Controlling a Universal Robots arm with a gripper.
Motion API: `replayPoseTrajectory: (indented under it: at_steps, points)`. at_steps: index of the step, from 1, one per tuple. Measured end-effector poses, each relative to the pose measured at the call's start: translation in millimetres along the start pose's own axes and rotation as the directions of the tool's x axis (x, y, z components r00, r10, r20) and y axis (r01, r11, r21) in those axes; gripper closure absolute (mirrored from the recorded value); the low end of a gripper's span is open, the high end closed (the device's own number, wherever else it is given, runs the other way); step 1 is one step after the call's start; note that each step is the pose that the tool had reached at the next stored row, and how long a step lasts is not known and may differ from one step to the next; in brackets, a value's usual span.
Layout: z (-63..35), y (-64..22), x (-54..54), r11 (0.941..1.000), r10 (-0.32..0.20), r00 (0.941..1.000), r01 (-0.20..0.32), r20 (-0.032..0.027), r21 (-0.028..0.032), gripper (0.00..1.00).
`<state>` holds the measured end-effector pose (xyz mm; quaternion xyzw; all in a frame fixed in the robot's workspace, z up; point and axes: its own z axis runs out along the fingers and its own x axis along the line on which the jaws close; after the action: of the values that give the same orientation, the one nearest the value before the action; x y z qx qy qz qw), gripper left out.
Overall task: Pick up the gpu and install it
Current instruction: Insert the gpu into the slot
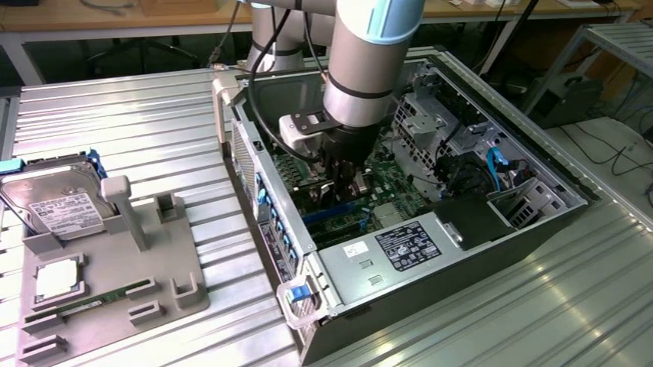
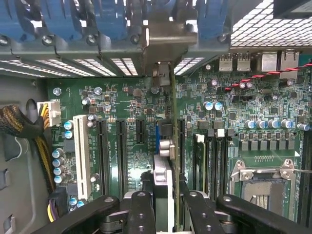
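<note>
Gripper (image 1: 342, 177) is down inside the open computer case (image 1: 531, 229). Jaws clamped on the gpu (image 2: 166, 161). I see the card edge-on, upright over the motherboard (image 2: 122, 102), between its black slots (image 2: 102, 151). I cannot tell whether it is seated.

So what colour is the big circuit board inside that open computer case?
Green. The wrist view shows the large flat circuit board best.
</note>
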<state>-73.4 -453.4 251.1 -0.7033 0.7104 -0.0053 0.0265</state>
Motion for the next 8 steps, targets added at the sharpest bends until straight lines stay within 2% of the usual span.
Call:
replayPoseTrajectory:
  at_steps: [2,5,8]
  points:
    - [0.0,1.0,0.0,1.0,0.0,1.0,0.0,0.0,0.0026,0.72]
    - [0.0,2.1,0.0,1.0,0.0,1.0,0.0,0.0003,0.0031,0.72]
    - [0.8,3.4,0.1,1.0,0.0,1.0,0.0,0.0003,0.0072,0.72]
